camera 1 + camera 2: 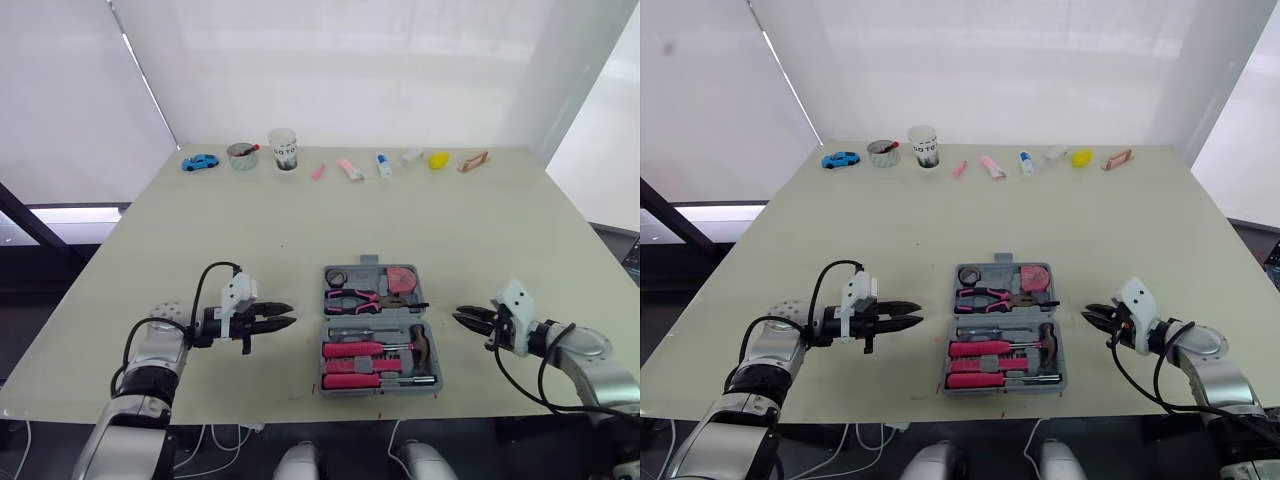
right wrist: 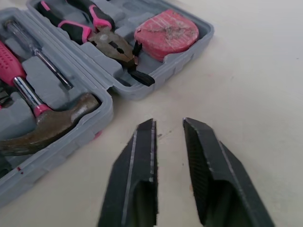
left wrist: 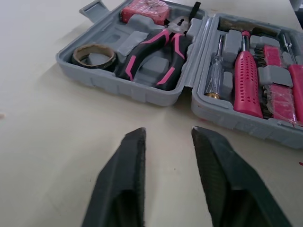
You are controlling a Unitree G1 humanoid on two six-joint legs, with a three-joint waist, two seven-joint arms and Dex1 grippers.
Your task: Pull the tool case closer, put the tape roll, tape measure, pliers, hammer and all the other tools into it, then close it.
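Observation:
The grey tool case (image 1: 378, 391) lies open near the table's front edge, between my two grippers. Its far half holds the tape roll (image 1: 335, 277), the pink-handled pliers (image 1: 358, 298) and the pink tape measure (image 1: 402, 279). In its near half are the hammer (image 1: 418, 343), a screwdriver (image 3: 215, 75) and pink-handled tools (image 1: 352, 350). My left gripper (image 1: 285, 321) hovers left of the case, open and holding nothing, fingers pointing at it. To the case's right my right gripper (image 1: 462, 318) is also open with nothing in it, a short gap from the case wall.
Along the table's far edge stands a row of small things: a blue toy car (image 1: 200, 162), a tin (image 1: 241, 155), a cup (image 1: 284, 148), pink items (image 1: 350, 169), a white tube (image 1: 383, 165), a yellow object (image 1: 438, 160). The table's front edge runs just below the case.

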